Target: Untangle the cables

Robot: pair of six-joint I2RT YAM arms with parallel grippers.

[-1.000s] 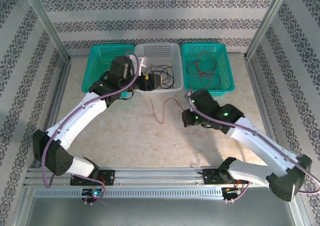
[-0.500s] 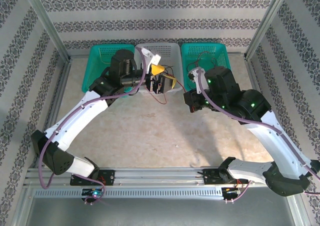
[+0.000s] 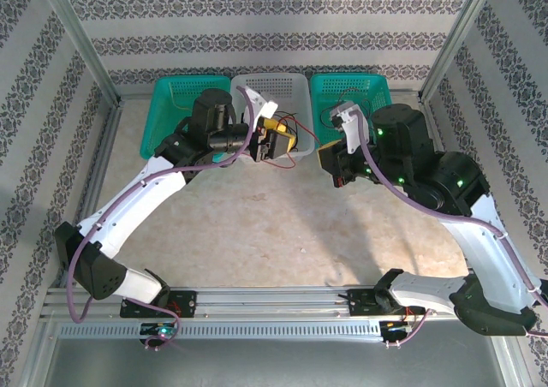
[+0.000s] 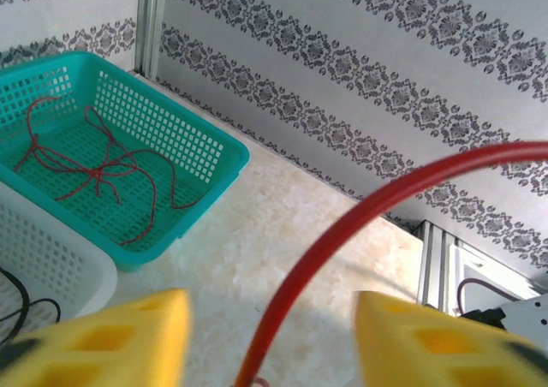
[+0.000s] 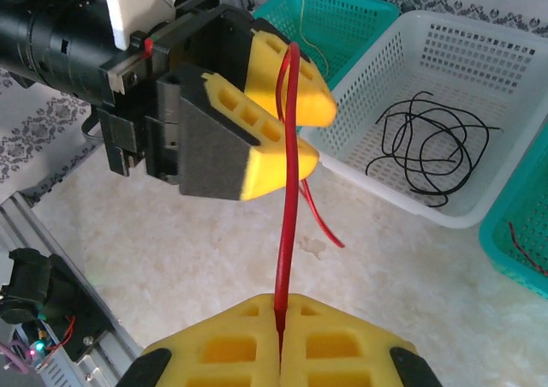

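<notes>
Reading this as near the end of the sort: the bench (image 3: 282,233) carries three baskets along its far edge, and each already has one colour in it. The left teal basket (image 3: 167,104) holds a yellow cable (image 5: 306,19), the white basket (image 3: 287,92) in the middle holds the black cables (image 5: 432,143), and the right teal basket (image 3: 377,87) holds a loose spread of sorted red cables (image 4: 103,169). None of these looks caught on another colour. The left end effector (image 3: 276,137) sits over the near rim of the white basket with its pads (image 4: 103,340) spread. One last red cable (image 5: 288,190) runs through the gap and, in the left wrist view, touches neither pad. The right end effector (image 5: 281,314) is just to the right, beside the right teal basket, pads pressed together and pinching that same red cable. From the pinch the strand runs straight to the left end effector, and a short tail curls loose beyond it. My call is that this strand is what's left, and it goes in the right teal basket. I can't tell whether its tail is snagged on anything.
</notes>
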